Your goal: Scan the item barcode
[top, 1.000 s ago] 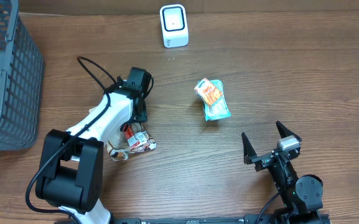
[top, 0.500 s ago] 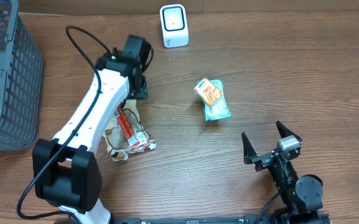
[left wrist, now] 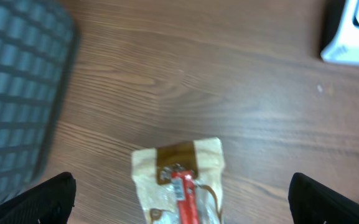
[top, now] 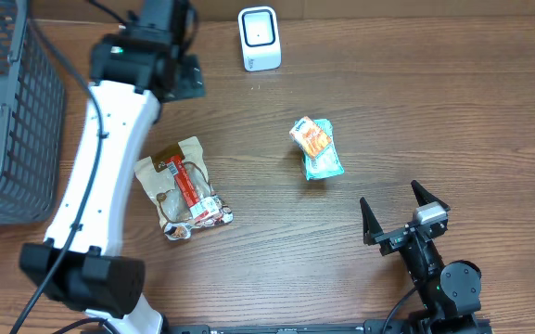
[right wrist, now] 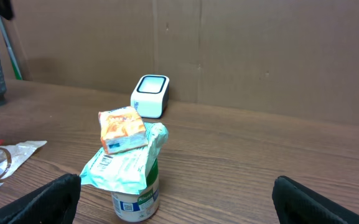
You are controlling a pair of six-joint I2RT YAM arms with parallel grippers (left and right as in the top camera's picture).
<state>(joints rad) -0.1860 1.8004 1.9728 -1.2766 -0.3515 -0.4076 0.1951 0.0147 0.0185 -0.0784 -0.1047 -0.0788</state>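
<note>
Standing wide apart, the left fingers (left wrist: 33, 199) hold nothing, clear of the snack packet (top: 182, 186); right fingers (right wrist: 39, 202) likewise.

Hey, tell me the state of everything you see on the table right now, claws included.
Left claw: open, empty.
Right claw: open, empty.
Snack pouch: lying flat, not gripped.
Cup: upright, teal packet lying over it, orange packet resting on top.
Scanner: upright, nothing held to it.
Basket: upright at the left.

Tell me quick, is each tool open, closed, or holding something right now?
Left tool: open, holding nothing.
Right tool: open, holding nothing.
</note>
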